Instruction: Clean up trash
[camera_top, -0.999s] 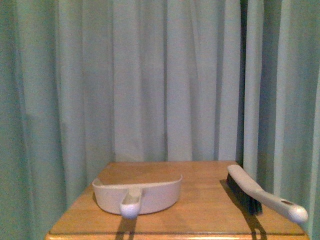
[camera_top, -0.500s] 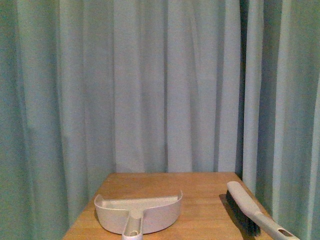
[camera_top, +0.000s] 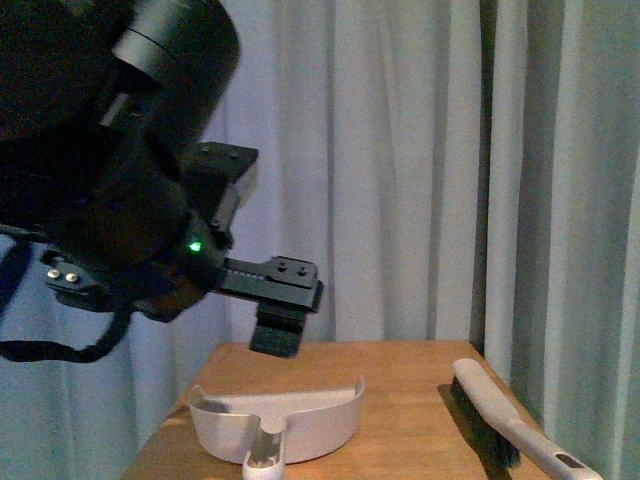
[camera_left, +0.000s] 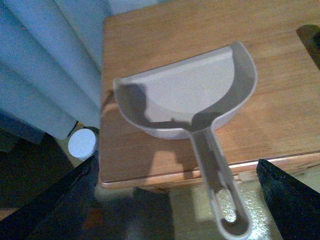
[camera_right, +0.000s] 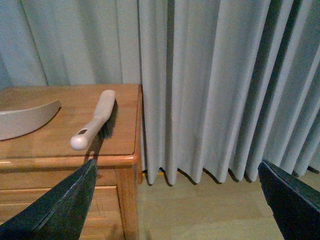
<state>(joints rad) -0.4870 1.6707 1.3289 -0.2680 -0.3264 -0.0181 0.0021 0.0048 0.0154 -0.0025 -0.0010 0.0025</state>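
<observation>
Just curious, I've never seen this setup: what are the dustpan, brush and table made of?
The dustpan looks like moulded plastic: beige, smooth, matte, with thin curved walls. The brush handle seems the same plastic; its dark bristles are too blurred to judge. The table looks like varnished wood, showing grain lines and a faint sheen.

Front view faces the curtain (camera_top: 400, 150) over the table (camera_top: 400, 370); left wrist looks steeply down on the dustpan (camera_left: 190, 95), right wrist level past the brush (camera_right: 97, 117); all share the table.
</observation>
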